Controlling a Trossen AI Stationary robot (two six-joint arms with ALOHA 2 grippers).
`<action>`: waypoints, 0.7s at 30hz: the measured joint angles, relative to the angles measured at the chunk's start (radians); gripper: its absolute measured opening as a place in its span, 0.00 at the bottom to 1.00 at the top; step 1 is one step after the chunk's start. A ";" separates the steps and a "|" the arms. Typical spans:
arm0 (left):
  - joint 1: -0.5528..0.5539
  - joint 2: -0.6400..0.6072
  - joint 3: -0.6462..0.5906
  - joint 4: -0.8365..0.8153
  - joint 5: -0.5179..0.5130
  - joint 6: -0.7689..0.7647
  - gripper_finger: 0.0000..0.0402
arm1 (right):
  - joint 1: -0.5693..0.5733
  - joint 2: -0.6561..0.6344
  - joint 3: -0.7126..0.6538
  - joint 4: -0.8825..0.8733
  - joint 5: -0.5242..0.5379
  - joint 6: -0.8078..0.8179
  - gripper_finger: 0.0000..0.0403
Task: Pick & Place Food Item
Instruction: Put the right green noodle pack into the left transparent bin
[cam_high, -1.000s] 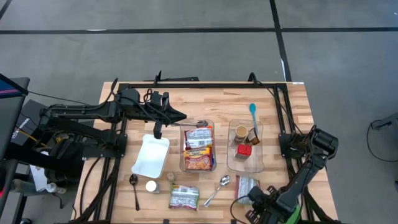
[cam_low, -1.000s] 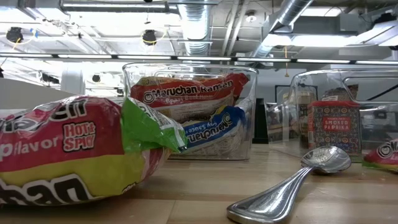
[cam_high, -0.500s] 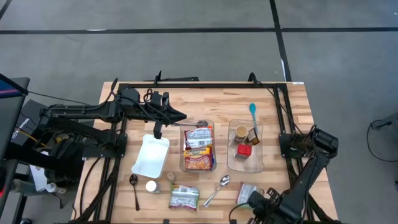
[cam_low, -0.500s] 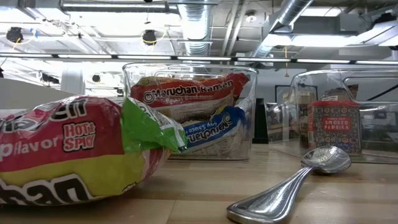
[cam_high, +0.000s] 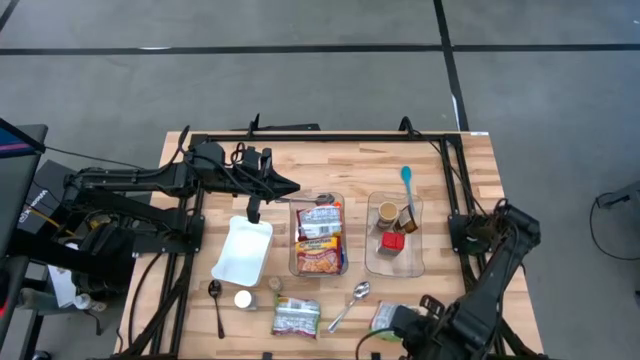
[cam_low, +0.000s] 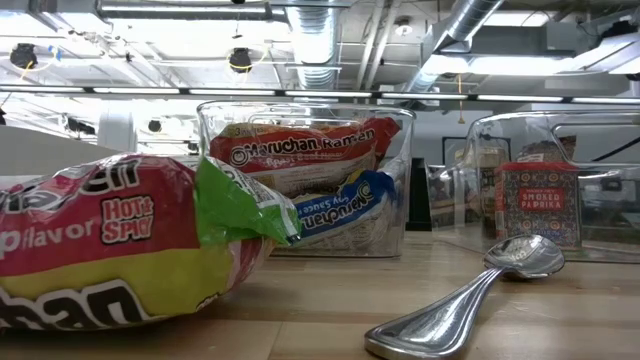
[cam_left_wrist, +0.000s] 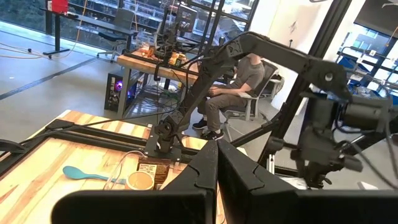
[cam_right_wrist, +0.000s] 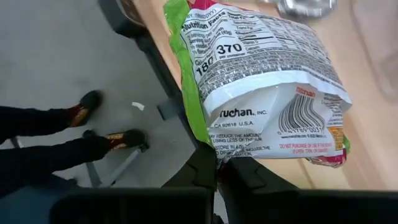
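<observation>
My right gripper is shut on a Maruchan ramen packet above the table's near right edge; the right wrist view shows the packet's white back label. A second ramen packet lies flat near the front edge and fills the left of the low view. A clear bin at the table's middle holds more ramen packets. My left gripper hangs shut and level over the far left of the table, touching nothing. My right gripper pinches the ramen packet's crimped end edge between its two fingers. The fingers come steeply from above. The packet hangs below them, lifted clear, label side toward the wrist, partly out past the table's near edge.
A second clear bin to the right holds a red spice tin and a cup. A white tray, a small jar, two metal spoons and a teal spoon lie around. A person's legs stand by the near edge.
My right gripper has risen with the ramen packet and rolled at the wrist, drifting toward the table's near edge. The packet has come off the table top and gone out of the low view's right edge.
</observation>
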 joint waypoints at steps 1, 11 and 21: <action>0.000 0.000 0.000 0.000 0.000 0.000 0.00 | -0.010 0.000 0.018 -0.006 0.000 -0.028 0.01; 0.000 0.000 0.000 0.000 0.000 0.000 0.00 | -0.168 0.000 0.157 -0.017 0.001 -0.329 0.01; 0.000 0.000 0.000 0.000 0.000 0.000 0.00 | -0.351 0.000 0.196 0.000 0.002 -0.397 0.01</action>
